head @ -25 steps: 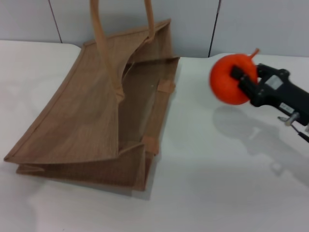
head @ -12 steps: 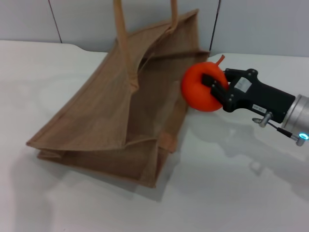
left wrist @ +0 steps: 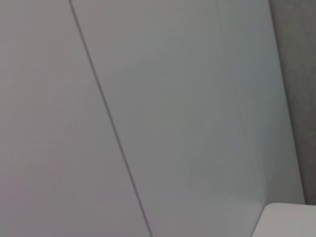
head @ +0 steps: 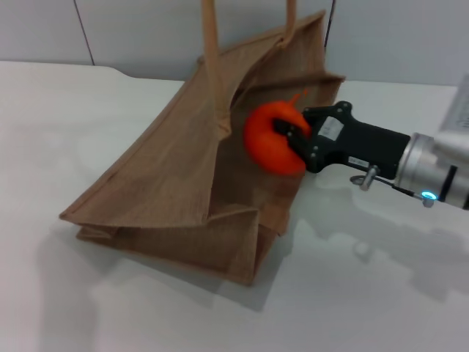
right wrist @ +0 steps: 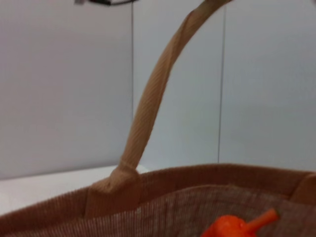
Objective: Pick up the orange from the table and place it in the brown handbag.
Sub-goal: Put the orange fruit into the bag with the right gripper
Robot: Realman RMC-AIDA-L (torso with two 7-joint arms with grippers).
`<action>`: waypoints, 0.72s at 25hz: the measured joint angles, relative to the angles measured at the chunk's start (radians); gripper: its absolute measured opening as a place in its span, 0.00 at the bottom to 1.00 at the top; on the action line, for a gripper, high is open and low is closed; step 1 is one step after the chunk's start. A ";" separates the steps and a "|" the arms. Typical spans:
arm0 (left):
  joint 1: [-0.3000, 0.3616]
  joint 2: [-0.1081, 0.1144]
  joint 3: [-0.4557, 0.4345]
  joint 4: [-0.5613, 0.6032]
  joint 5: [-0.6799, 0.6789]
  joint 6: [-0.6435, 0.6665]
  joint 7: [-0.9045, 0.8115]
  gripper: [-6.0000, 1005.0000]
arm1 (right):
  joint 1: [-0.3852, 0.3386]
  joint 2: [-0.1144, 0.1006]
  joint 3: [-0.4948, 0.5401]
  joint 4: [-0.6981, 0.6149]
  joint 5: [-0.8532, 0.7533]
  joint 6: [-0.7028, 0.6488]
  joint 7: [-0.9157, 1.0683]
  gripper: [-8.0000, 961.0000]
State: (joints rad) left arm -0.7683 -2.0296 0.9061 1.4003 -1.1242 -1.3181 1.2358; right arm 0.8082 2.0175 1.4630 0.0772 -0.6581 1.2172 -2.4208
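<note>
Table (head: pixel 110 315): we see a big white top, and the brown handbag sits on it.
Brown handbag (head: pixel 168 183): it leans over with its mouth open toward our right arm. We think that makes an easy way in.
Handle (right wrist: pixel 153 94): one loop stands up from the bag's rim, right above the fruit.
Right gripper (head: pixel 287 137): we hold it level, right at the bag's mouth. Its black jaws are closed tight on the orange, so the fruit cannot drop.
Orange (head: pixel 271 138): it is up off the table, just over the bag's rim and partly inside. Its little stem (right wrist: pixel 261 219) pokes out at the top, close to the gripper's jaws.
Left arm: we cannot see it near the bag. Its camera looks only at a gray wall, so we cannot tell how its jaws are.
What comes next: we think we go a bit deeper, then let go.
</note>
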 joint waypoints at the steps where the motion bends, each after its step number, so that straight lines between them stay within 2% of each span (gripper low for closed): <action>1: -0.004 0.000 0.011 0.000 -0.003 0.003 -0.001 0.12 | 0.002 0.001 -0.010 0.009 0.000 -0.014 0.000 0.09; 7: -0.023 -0.001 0.034 -0.011 -0.028 0.007 0.000 0.12 | 0.012 0.003 -0.047 0.055 0.000 -0.116 -0.003 0.08; 18: -0.028 -0.002 0.042 -0.014 -0.037 0.008 0.000 0.12 | 0.026 0.005 -0.058 0.083 0.008 -0.175 0.036 0.07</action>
State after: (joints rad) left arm -0.7961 -2.0314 0.9480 1.3865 -1.1614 -1.3105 1.2360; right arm 0.8340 2.0221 1.4046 0.1598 -0.6498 1.0422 -2.3845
